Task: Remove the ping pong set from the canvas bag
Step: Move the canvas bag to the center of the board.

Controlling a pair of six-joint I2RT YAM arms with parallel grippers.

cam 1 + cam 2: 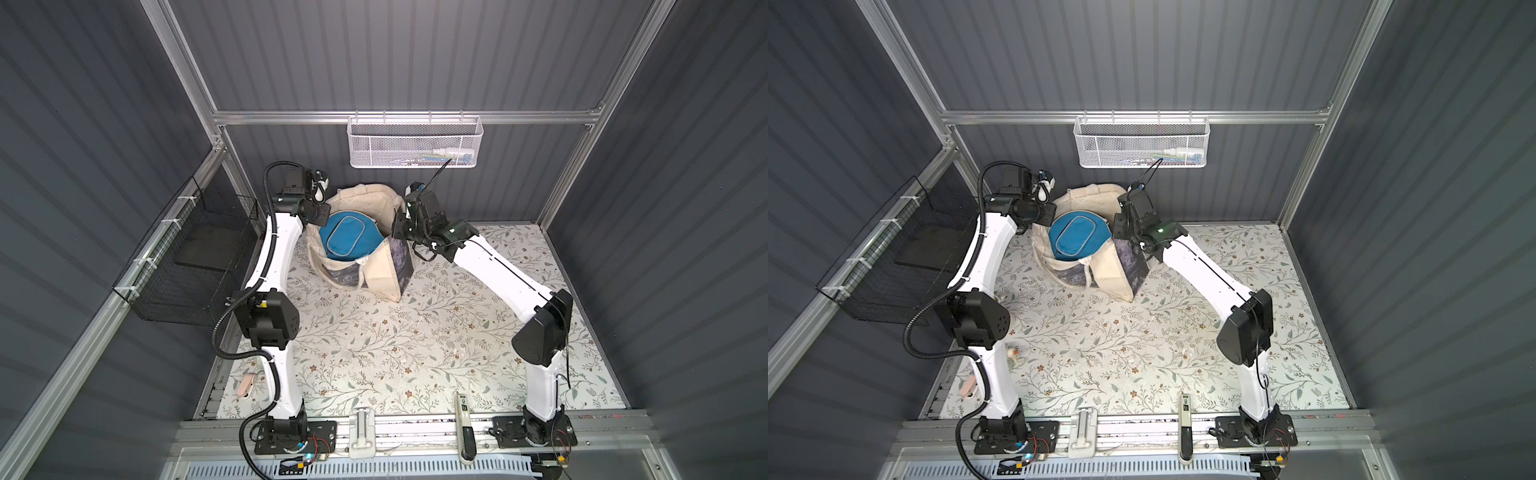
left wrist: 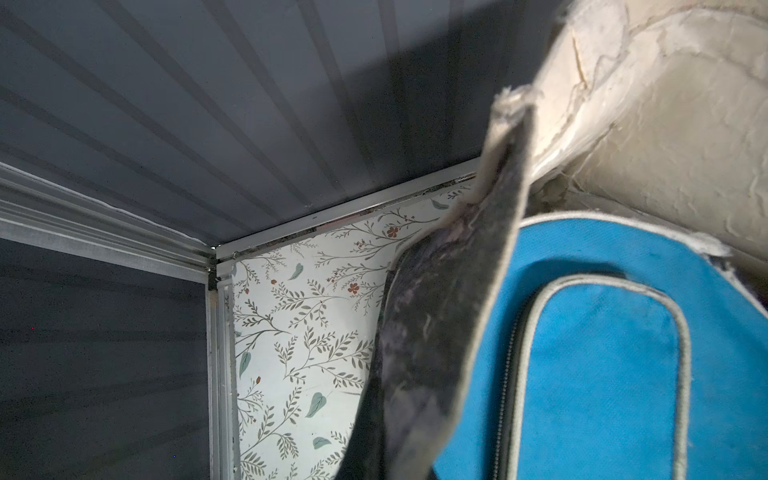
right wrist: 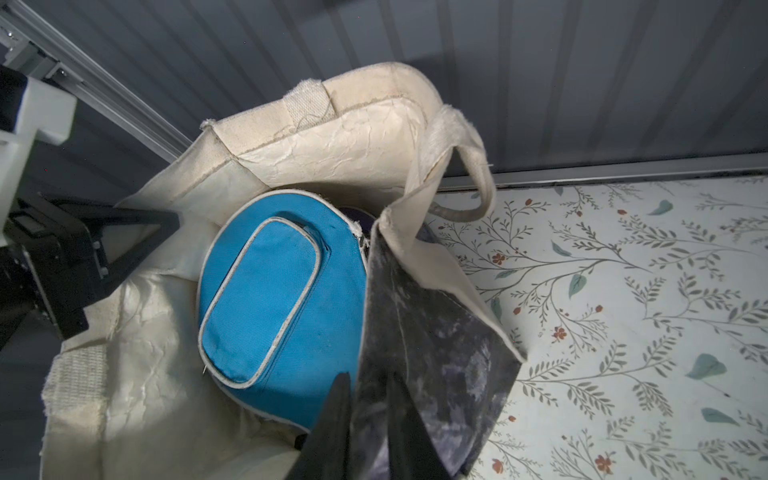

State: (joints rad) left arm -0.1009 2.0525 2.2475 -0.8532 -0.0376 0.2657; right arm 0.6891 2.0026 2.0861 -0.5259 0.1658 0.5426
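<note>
L gripper (image 1: 322, 216) and R gripper (image 3: 368, 380) are clamping the canvas bag (image 1: 382, 270) rim, spreading it. Next probably: one lets go & takes the blue cover (image 1: 351, 235).

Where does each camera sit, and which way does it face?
Both top views: high over the front edge, looking down at the floral table; both arms whole, reaching the canvas bag.
Left wrist: on the left arm, looking past the bag's dark panel at the blue paddle cover; no robot part clearly shows.
Right wrist: on the right arm, looking into the bag; right hand pinches its dark panel, left hand holds the opposite rim.
Shared: all four show the blue cover inside the bag.
</note>
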